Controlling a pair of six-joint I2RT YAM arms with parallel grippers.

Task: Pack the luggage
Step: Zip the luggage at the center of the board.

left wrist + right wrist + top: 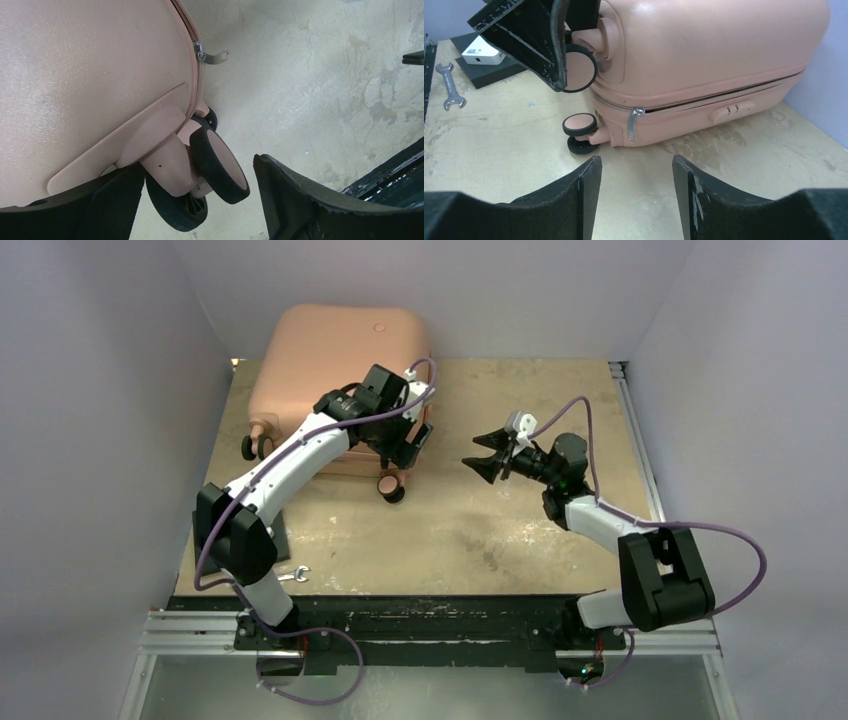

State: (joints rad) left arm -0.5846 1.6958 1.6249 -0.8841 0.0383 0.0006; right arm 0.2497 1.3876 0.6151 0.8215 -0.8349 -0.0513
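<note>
1. Left end effector point(197, 172) has its fingers apart and straddles a wheel point(218, 165) at the near right corner of the luggage point(85, 75).
2. One of its fingers point(310, 200) stands clear of the wheel, with bare worktop point(320, 90) showing in the gap. The other sits over the pink wheel mount, and I cannot tell whether it touches.
3. Right end effector point(636, 172) also has its fingers apart, with nothing between them. It hangs above the worktop, well apart from the luggage, and points at its zipped side.
4. Luggage lies flat on one broad side at the far left of the worktop. The shell is closed and the wheels point toward the arm bases.
5. A metal zip pull point(635, 122) hangs from the seam near that corner, just beside a lower wheel point(580, 125) that rests on the worktop.
6. A small pink latch point(731, 108) sits further along the same side, just below the seam.
7. A wrench point(446, 85) lies flat near the worktop's left near edge.
8. A black pad point(499, 72) lies beside the wrench, with a white box point(481, 52) on top of it.
</note>
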